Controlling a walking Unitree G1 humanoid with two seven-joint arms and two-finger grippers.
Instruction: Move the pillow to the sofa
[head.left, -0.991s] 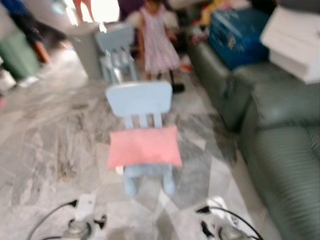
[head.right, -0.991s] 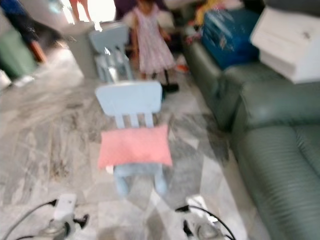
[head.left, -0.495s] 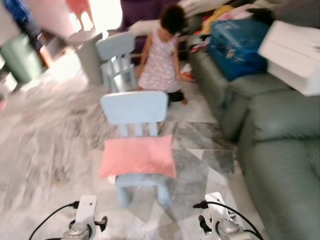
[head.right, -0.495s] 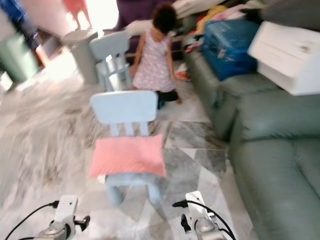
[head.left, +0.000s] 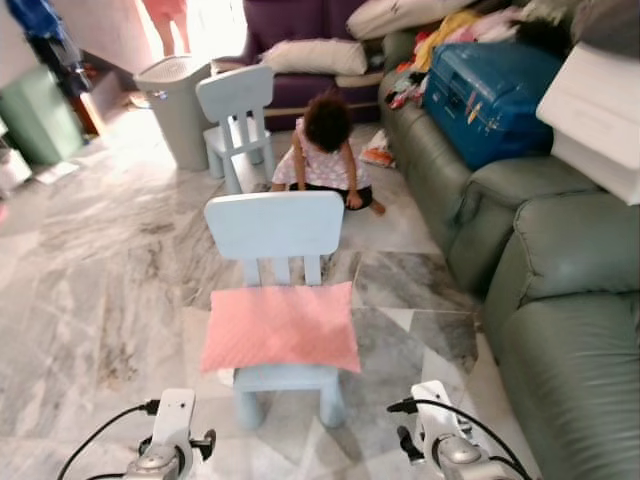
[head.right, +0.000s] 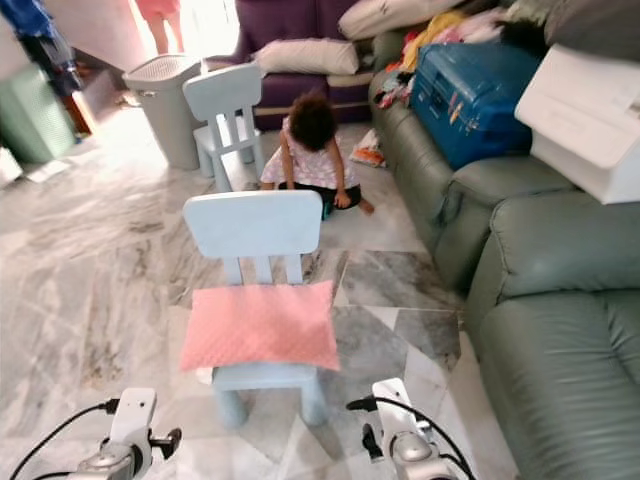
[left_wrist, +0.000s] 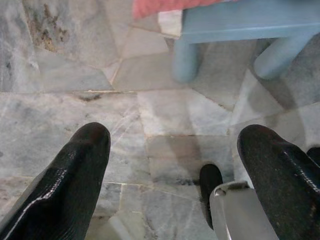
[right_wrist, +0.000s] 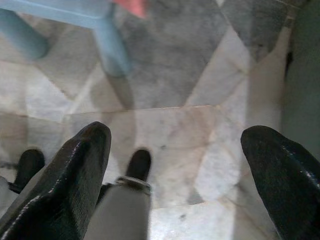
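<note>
Pillow (head.left: 281, 327), pink, lies flat on the seat of a small light-blue chair (head.left: 274, 225) straight ahead, untouched. Starting at the fingers: the left gripper (left_wrist: 175, 165) points down at the marble floor (head.left: 90, 290) with its two black fingers spread wide and grasping nothing; the chair's near legs and a pink corner of cushion show just beyond them. The right gripper (right_wrist: 175, 170) is likewise spread and empty, over floor near the chair's right leg, with the green sofa's edge close by.

Since a second ago the head camera has steadied from blur to a sharp picture and the chair sits a little nearer, so the robot seems to have finished walking up. Both arms remain low at the near edge of the scene. That suggests the approach is ending and the reach for the pillow comes next.

Further out, the green sofa (head.left: 570, 330) runs along the right, its near seat bare, while the far end holds a blue suitcase (head.left: 490, 85) and a white box (head.left: 600, 115). A child (head.left: 322, 155), standing a second ago, now sits on the floor just behind the chair, near a second blue chair (head.left: 235, 110) and a grey bin (head.left: 180, 100). The child is close enough that any swing of the arms calls for care.
</note>
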